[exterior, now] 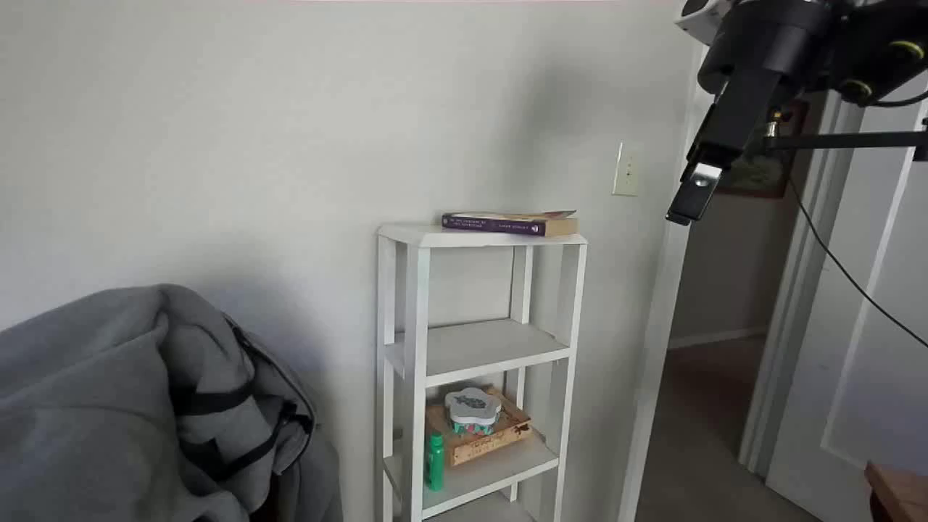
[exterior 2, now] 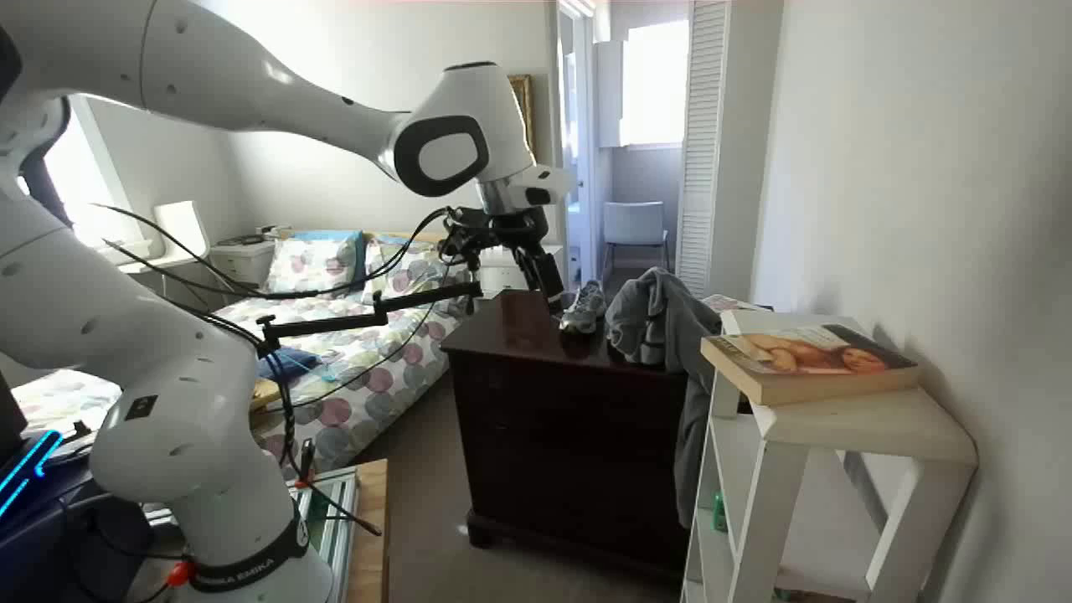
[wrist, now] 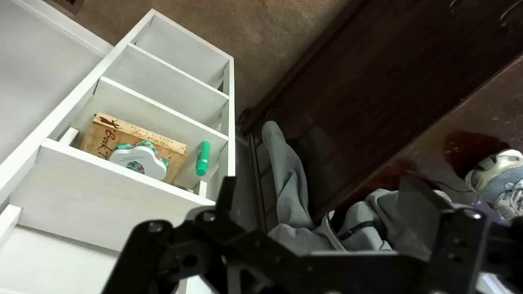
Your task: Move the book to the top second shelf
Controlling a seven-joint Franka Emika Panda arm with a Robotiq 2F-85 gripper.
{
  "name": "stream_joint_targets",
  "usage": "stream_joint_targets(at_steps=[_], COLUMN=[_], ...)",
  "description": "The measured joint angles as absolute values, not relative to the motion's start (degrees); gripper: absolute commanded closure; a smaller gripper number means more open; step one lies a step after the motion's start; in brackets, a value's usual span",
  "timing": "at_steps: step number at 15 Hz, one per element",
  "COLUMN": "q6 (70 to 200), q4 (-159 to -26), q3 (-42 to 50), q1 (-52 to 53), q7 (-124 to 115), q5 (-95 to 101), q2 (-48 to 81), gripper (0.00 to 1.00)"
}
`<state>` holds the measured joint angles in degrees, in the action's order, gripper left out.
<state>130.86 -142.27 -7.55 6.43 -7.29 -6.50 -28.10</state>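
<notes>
Book (exterior: 507, 224) on the topmost board (exterior: 471, 240) of a white shelf unit (exterior: 417, 362), above the top second shelf (exterior: 482, 346).
Lying flat near a front corner, well apart from the widely spread tool (wrist: 320, 204).

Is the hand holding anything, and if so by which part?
Nothing is held: the hand is open, and the book lies apart from it on the top board.
</notes>
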Motion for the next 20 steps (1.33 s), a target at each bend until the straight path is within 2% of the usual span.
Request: stream_joint_targets(at_steps=[6,10,20], q6=[130.86,134.62,140.62], q4=[-142.26,-141.0,-126.35], q3=[-7.55,-7.68,-6.48], q1=[6.34,2.45,-7.93], q7=[-7.29,-9.44,-15.28], q5=[-6.32,-0.75,11.62], q2=[-28.1,-27.21,-14.11], gripper=[0.0,0.0,0.0])
